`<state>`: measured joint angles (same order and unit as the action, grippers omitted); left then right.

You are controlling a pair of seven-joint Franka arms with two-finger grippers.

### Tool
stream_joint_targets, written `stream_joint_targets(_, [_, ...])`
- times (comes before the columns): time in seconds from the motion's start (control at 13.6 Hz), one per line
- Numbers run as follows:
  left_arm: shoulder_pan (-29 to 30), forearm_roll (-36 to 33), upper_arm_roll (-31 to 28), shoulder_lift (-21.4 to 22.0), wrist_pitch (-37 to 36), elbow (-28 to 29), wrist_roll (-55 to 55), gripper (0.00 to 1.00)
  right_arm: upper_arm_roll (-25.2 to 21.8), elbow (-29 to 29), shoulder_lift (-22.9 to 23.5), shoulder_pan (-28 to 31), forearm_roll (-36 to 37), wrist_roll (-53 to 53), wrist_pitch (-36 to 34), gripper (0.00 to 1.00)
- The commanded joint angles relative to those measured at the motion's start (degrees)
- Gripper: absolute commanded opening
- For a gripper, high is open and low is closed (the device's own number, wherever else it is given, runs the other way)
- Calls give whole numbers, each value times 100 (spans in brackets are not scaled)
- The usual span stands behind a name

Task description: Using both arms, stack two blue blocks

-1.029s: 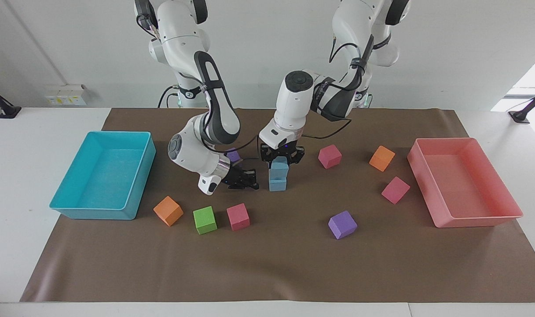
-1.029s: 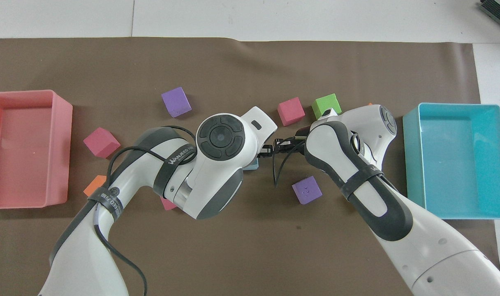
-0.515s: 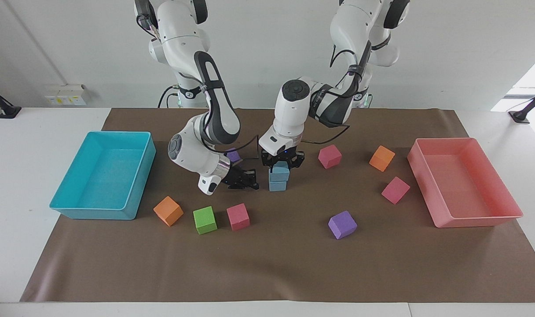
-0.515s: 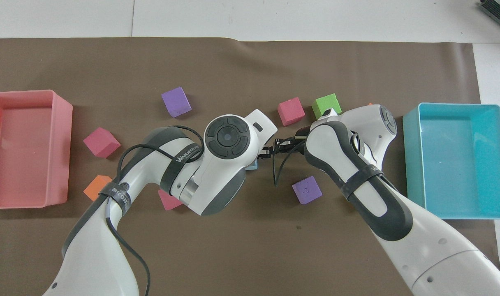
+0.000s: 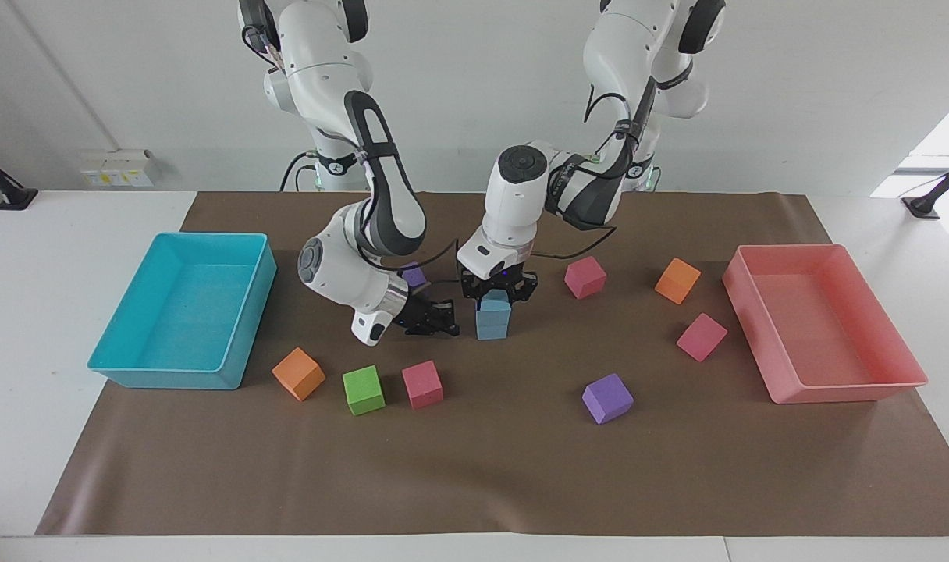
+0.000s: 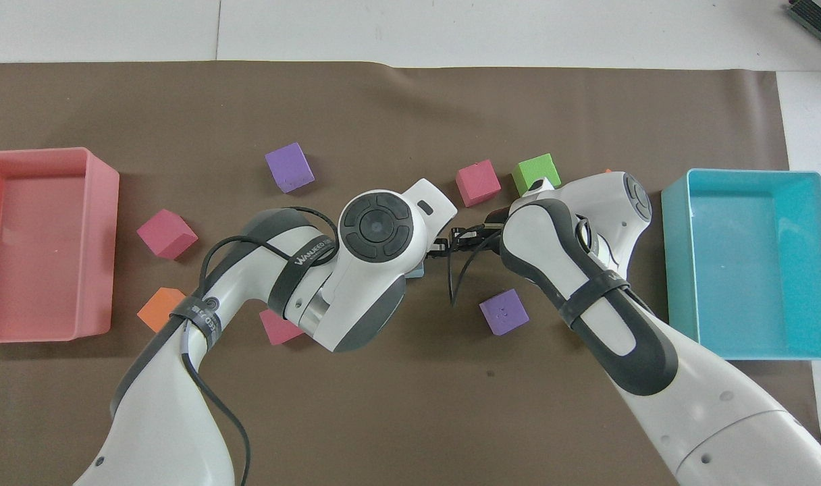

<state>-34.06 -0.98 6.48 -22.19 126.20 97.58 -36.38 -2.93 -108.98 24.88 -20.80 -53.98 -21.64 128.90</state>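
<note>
Two blue blocks (image 5: 493, 315) stacked, top one gripped by left hand (image 5: 496, 293); right hand (image 5: 446, 319) closed, empty, overhead mostly arm-hidden.

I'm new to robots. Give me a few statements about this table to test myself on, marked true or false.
1. One blue block sits on the other blue block. True.
2. The left gripper is shut on the upper block. True.
3. The turquoise tray holds a green cube. False: nothing shows in it; the green cube lies on the brown mat.
4. The right gripper carries a purple cube. False: it is shut, beside the stack, holding nothing.
</note>
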Motion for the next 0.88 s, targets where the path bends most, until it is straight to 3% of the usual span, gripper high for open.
stream_joint_targets(0.0, [-100, -210, -77, -128, -42, -143, -176, 0, 20, -159, -124, 15, -104, -138, 127, 0])
stream_joint_targets(0.29, [-92, -193, -77, -93, -104, -152, -220, 0, 20, -159, -124, 15, -104, -138, 127, 0])
stream_joint_targets(0.37, [-39, -149, -60, -75, -78, -152, -212, 35, 20, -159, -124, 15, -112, -138, 127, 0])
stream_joint_targets(0.44, [-30, -149, -68, -66, 0, -152, -203, 95, 20, -159, -124, 15, -112, -138, 127, 0])
stream_joint_targets(0.51, [-30, -157, -68, -57, -25, -152, -203, 100, 20, -159, -124, 15, -104, -138, 127, 0])
stream_joint_targets(0.81, [75, -149, -68, 66, -96, -143, -159, 100, 20, -159, -124, 15, -112, -130, 127, 0])
